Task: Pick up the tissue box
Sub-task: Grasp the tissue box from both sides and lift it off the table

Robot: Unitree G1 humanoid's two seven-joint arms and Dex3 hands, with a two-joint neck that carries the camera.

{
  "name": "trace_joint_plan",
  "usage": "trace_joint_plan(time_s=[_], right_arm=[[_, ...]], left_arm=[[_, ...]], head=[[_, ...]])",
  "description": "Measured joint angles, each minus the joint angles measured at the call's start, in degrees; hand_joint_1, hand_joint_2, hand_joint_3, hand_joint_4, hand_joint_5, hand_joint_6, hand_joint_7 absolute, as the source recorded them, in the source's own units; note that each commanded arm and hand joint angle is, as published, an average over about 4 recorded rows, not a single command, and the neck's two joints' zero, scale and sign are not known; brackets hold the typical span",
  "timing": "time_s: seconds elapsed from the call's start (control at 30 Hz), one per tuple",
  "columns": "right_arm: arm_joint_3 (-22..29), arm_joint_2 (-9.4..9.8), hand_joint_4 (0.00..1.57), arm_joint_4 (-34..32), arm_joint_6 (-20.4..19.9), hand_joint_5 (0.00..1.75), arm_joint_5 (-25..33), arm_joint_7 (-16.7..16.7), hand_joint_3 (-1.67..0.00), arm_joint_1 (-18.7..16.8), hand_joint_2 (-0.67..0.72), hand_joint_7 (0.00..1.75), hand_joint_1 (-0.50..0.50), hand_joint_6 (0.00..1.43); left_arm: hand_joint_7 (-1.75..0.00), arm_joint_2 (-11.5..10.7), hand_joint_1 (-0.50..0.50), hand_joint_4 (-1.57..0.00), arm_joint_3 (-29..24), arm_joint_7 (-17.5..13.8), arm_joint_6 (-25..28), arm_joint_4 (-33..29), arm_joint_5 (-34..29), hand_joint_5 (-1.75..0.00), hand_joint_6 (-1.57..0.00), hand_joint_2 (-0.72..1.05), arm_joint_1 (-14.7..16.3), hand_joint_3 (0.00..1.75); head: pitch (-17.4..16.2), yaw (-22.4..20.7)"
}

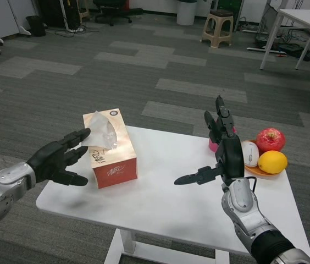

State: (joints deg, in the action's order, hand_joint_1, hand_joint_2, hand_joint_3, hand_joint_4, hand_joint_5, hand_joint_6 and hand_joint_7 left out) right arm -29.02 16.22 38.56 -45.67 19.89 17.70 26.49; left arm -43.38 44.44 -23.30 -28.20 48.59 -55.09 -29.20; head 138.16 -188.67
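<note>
Flanking the tissue box (110, 148), both hands are open and empty: left hand (60, 159) just beside it, right hand (221, 154) well apart. An uneven squeeze could tip or crush it.

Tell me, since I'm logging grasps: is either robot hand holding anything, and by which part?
Nothing is held. The left robot hand is open beside the tissue box; the right robot hand is open above the table.

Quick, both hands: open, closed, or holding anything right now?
Left hand: open, fingers spread beside the tissue box, holding nothing.
Right hand: open, raised over the table, holding nothing.
</note>
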Motion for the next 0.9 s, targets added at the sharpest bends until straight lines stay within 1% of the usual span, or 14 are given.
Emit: trace_joint_plan(time_s=[0.23, 0.47, 0.53, 0.67, 0.83, 0.9], right_arm=[[-0.1, -0.01, 0.31, -0.1, 0.0, 0.0, 0.0, 0.0, -0.16, 0.0, 0.22, 0.0, -0.46, 0.0], [-0.1, -0.01, 0.31, -0.7, 0.0, 0.0, 0.0, 0.0, -0.16, -0.2, 0.22, 0.0, -0.46, 0.0], [-0.1, -0.01, 0.31, -1.0, 0.0, 0.0, 0.0, 0.0, -0.16, -0.3, 0.22, 0.0, -0.46, 0.0], [-0.1, 0.0, 0.31, -1.5, 0.0, 0.0, 0.0, 0.0, -0.16, -0.7, 0.22, 0.0, -0.46, 0.0], [-0.1, 0.01, 0.31, -2.1, 0.0, 0.0, 0.0, 0.0, -0.16, -1.1, 0.22, 0.0, -0.47, 0.0], [-0.1, 0.02, 0.31, -2.4, 0.0, 0.0, 0.0, 0.0, -0.16, -1.2, 0.22, 0.0, -0.47, 0.0]], left_arm=[[0.0, 0.0, 0.5, 0.0, 1.5, 0.0, 0.0, -1.2, 0.0, 0.0, 0.0, 1.05, -0.3, 0.0], [0.0, 0.4, 0.5, 0.0, 1.1, 0.0, 0.0, -1.1, 0.1, 0.0, 0.0, 1.05, -0.3, 0.0], [0.0, 0.5, 0.5, 0.0, 0.2, -0.1, 0.0, -0.8, 0.2, 0.0, 0.0, 1.05, -0.3, 0.0], [0.0, 0.7, 0.5, 0.0, -2.2, -0.2, 0.0, -0.1, 0.3, 0.0, 0.0, 1.05, -0.3, 0.09], [0.0, 0.6, 0.5, 0.0, -5.5, -0.2, 0.0, 1.1, 0.5, 0.0, 0.0, 1.05, 0.0, 0.04], [0.0, 0.5, 0.5, 0.0, -7.0, -0.2, 0.0, 1.5, 0.5, 0.0, 0.0, 1.05, 0.2, 0.0]], head=[[0.1, 0.0], [0.4, 0.2], [0.6, 0.3], [0.9, 0.4], [1.3, 0.5], [1.5, 0.4]])
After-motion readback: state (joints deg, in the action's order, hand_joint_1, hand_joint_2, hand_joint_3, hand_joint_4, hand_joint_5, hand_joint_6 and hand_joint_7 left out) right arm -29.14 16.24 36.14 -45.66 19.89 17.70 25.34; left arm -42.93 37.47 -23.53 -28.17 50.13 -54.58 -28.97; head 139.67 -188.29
